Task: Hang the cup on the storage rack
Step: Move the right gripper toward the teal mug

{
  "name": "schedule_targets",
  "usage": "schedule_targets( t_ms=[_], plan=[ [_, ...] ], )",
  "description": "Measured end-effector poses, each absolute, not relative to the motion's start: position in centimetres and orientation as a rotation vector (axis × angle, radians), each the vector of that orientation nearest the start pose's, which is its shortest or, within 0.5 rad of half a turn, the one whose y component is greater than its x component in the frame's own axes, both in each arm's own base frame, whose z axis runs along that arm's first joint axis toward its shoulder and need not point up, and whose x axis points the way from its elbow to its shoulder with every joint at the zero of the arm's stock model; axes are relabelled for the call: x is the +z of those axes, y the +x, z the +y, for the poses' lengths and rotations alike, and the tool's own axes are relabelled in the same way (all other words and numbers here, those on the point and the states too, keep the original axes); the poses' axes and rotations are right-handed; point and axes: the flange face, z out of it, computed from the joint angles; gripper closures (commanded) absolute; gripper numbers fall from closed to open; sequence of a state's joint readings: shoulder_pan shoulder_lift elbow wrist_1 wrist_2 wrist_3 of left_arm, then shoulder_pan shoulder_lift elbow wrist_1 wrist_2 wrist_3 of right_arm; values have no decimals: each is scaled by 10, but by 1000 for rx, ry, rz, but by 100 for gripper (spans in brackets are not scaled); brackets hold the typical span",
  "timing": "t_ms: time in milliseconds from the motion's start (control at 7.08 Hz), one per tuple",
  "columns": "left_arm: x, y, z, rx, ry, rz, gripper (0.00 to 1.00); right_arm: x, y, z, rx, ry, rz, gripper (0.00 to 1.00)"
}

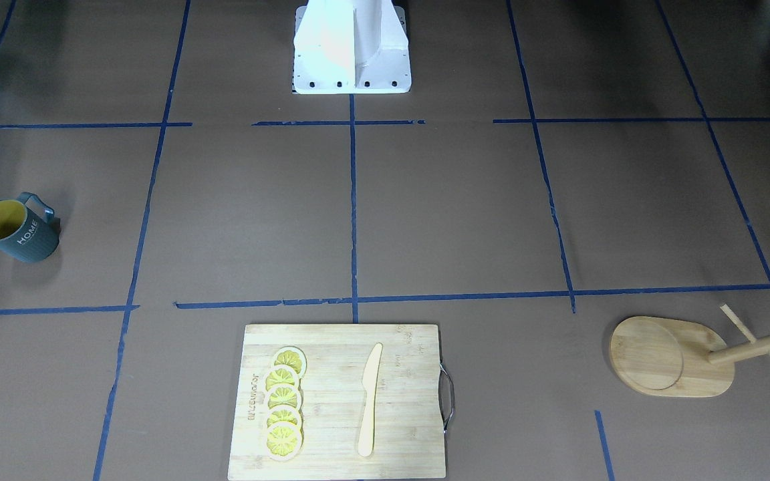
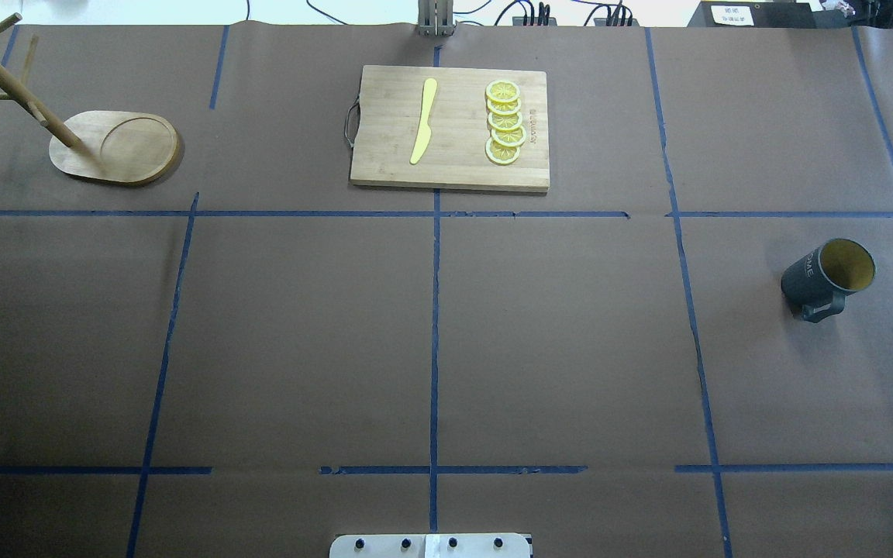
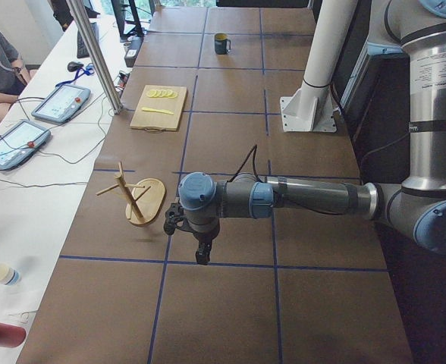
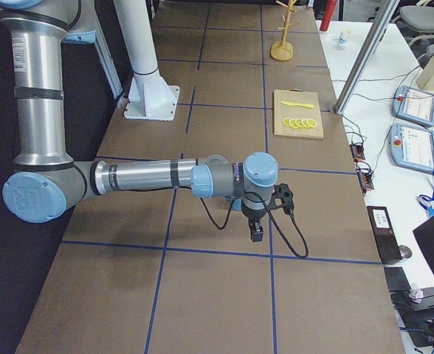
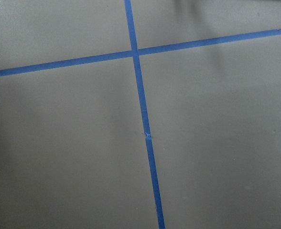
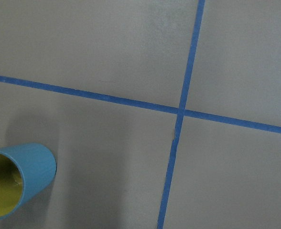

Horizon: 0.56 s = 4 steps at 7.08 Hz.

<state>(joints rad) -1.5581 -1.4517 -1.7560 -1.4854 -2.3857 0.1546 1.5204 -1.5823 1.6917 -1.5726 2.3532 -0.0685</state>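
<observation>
**Taking stock before the first reach: cup free, rack bare**

- **Cup** (image 2: 830, 275): stands upright on the right side of the table (image 2: 446, 349), mouth up. Its handle points to the near side, toward the robot. Nothing touches it. In the right wrist view its body and open mouth show, at the lower left corner.
- **Storage rack** (image 2: 117, 147): stands at the far left of the table, well apart from the cup. All its pegs are bare.
- **Right gripper** (image 4: 256, 237): hangs over the right end of the table and holds nothing. You cannot tell how wide its jaws stand, since only a side view shows it.
- **Left gripper** (image 3: 202, 259): hangs over the left end of the table, near the rack, with nothing in it. Its jaw width cannot be told either.
- **Other stock**: a cutting board (image 2: 450, 128) at far centre carries lemon slices (image 2: 505, 124) and a wooden knife (image 2: 423, 120). None of these belong to the task.

**Step in hand**: by my reading the approach, with no grasp made yet.

**Next move**: the right arm is likely the one to use, as it sits on the cup's side. Grip the cup's wall or rim and leave the handle loop free for a peg. Expect a long carry across the table, or a hand-over.
</observation>
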Motion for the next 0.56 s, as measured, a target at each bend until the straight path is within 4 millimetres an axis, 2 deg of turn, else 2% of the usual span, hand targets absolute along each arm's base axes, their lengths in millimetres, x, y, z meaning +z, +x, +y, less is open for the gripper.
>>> schedule_targets(
  t_ms=[282, 424, 565],
  plan=[
    [630, -55, -437, 150, 37, 816, 0, 594, 29, -499, -186, 125, -782, 0],
    [629, -55, -436, 149, 37, 816, 0, 582, 19, -501, -214, 142, -784, 0],
    [629, -55, -436, 149, 37, 817, 0, 568, 1, -504, -259, 155, -786, 0]
  ],
)
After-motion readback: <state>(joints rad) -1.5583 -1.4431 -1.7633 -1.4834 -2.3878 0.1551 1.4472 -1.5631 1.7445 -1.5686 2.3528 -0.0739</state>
